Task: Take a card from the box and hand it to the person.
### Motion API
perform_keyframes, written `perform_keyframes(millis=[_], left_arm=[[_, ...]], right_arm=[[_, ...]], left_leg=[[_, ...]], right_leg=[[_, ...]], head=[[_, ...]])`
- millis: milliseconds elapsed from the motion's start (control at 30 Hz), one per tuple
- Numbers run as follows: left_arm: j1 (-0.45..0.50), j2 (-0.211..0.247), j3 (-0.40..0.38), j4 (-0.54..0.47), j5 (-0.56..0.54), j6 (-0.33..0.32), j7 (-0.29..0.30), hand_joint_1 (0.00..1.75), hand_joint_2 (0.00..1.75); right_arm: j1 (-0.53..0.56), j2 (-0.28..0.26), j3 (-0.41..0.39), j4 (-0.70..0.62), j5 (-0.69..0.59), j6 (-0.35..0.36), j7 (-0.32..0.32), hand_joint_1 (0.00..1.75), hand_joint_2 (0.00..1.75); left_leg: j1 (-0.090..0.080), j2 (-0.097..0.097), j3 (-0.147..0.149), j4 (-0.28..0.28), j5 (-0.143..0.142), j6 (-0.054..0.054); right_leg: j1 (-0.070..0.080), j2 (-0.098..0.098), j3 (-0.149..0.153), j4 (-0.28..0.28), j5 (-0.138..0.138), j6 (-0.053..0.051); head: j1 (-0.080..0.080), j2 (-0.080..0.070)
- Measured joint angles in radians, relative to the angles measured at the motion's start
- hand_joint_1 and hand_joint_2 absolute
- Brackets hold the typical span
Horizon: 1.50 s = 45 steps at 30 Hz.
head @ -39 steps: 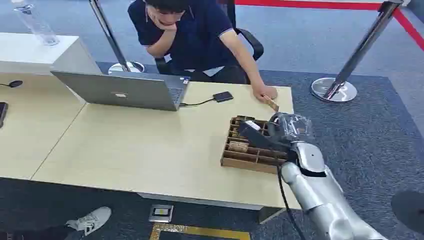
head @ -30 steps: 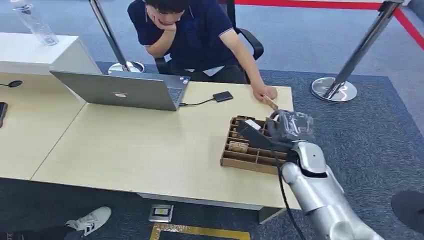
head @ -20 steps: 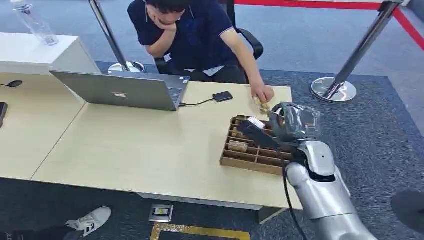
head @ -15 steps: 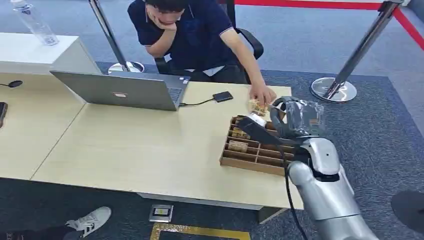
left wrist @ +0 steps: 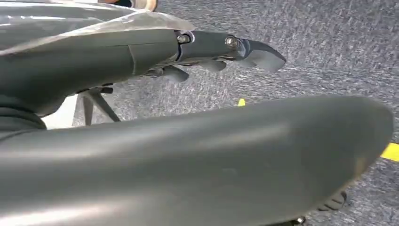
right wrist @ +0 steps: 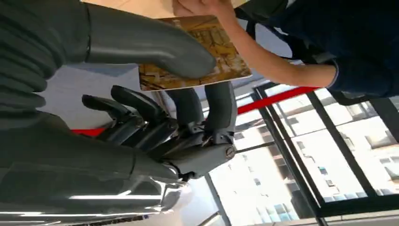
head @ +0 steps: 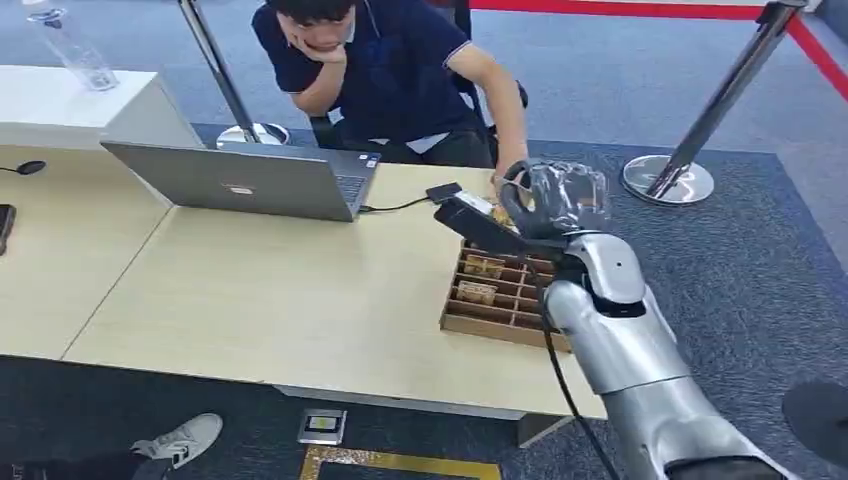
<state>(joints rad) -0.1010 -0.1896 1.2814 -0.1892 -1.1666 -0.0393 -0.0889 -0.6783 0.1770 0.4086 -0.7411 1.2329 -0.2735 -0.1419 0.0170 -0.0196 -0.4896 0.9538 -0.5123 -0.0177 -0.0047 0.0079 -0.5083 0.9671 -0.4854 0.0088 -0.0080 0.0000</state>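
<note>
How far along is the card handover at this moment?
Done: a yellow-brown printed card is out of the brown compartmented cardboard box, pinched by the right hand lifted above the box. In hand: the seated person's hand touches the card's far edge. Left: the right hand's release. The left hand hangs over carpet, empty.

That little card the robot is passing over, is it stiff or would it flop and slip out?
Probably fairly stiff: the card juts flat past the right robot hand without drooping. Likely light, since thumb and fingers alone pinch it. It looks thin and smooth, so it might slide once the person's hand pulls.
</note>
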Motion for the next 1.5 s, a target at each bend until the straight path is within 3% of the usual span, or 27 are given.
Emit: perform_keyframes(millis=[400, 933, 967, 1000, 1033, 1067, 1267, 1300, 1500], left_arm=[[-0.002, -0.009, 0.000, 0.001, 0.015, 0.008, 0.009, 0.00, 0.00], [-0.001, -0.008, 0.000, 0.002, 0.011, 0.011, 0.005, 0.00, 0.00], [-0.001, -0.008, 0.000, 0.002, 0.010, 0.010, 0.005, 0.00, 0.00], [-0.001, -0.008, 0.000, 0.002, 0.008, 0.009, 0.005, 0.00, 0.00], [-0.001, -0.008, 0.000, 0.002, 0.006, 0.008, 0.005, 0.00, 0.00], [-0.001, -0.007, 0.000, 0.002, 0.004, 0.006, 0.005, 0.00, 0.00], [-0.001, -0.005, 0.000, 0.002, 0.009, 0.003, 0.005, 0.00, 0.00], [-0.001, -0.005, 0.000, 0.002, 0.010, 0.003, 0.006, 0.00, 0.00], [0.005, -0.005, 0.000, 0.002, 0.013, 0.003, 0.007, 0.00, 0.00]], right_arm=[[-0.123, 0.056, 0.000, 0.205, -0.017, -0.042, -0.023, 1.75, 1.75], [-0.146, 0.082, 0.000, 0.289, -0.024, -0.093, -0.027, 1.75, 1.75], [-0.145, 0.082, -0.001, 0.291, -0.024, -0.097, -0.026, 1.59, 1.75], [-0.144, 0.082, -0.001, 0.291, -0.024, -0.101, -0.025, 1.59, 1.75], [-0.142, 0.080, 0.000, 0.291, -0.026, -0.106, -0.024, 1.20, 1.75], [-0.140, 0.079, -0.002, 0.289, -0.034, -0.109, -0.024, 0.00, 1.75], [-0.086, 0.074, -0.013, 0.238, -0.091, -0.128, -0.051, 0.00, 1.75], [-0.057, 0.072, -0.019, 0.197, -0.106, -0.134, -0.055, 0.00, 0.00], [0.221, 0.038, -0.055, -0.180, -0.170, -0.098, -0.060, 0.00, 0.00]], left_leg=[[0.000, 0.000, 0.000, 0.000, 0.000, 0.000], [0.000, 0.000, 0.000, 0.000, 0.000, 0.000], [0.000, 0.000, 0.000, 0.000, 0.000, 0.000], [0.000, 0.000, 0.000, 0.000, 0.000, 0.000], [0.000, 0.000, 0.000, 0.000, 0.000, 0.000], [0.000, 0.000, 0.000, 0.000, 0.000, 0.000], [0.000, 0.000, 0.000, 0.000, 0.000, 0.000], [0.000, 0.000, 0.000, 0.000, 0.000, 0.000], [0.000, -0.001, -0.001, 0.000, -0.001, 0.001]], right_leg=[[0.000, 0.000, 0.000, 0.000, 0.000, 0.000], [0.000, 0.000, 0.000, 0.000, 0.000, 0.000], [0.000, 0.000, -0.001, 0.000, 0.000, 0.000], [0.000, 0.000, -0.001, 0.000, 0.000, 0.000], [0.000, 0.000, -0.001, 0.000, 0.000, 0.000], [0.000, 0.000, -0.001, 0.000, 0.000, 0.000], [0.000, 0.000, -0.001, 0.000, 0.000, 0.000], [0.000, 0.000, -0.001, 0.000, 0.000, 0.000], [0.000, 0.000, -0.001, -0.001, -0.001, 0.001]], head=[[0.000, 0.000], [0.000, 0.000], [0.000, 0.000], [0.000, 0.000], [0.000, 0.000], [0.000, 0.000], [0.000, 0.000], [0.000, 0.000], [0.000, 0.000]])
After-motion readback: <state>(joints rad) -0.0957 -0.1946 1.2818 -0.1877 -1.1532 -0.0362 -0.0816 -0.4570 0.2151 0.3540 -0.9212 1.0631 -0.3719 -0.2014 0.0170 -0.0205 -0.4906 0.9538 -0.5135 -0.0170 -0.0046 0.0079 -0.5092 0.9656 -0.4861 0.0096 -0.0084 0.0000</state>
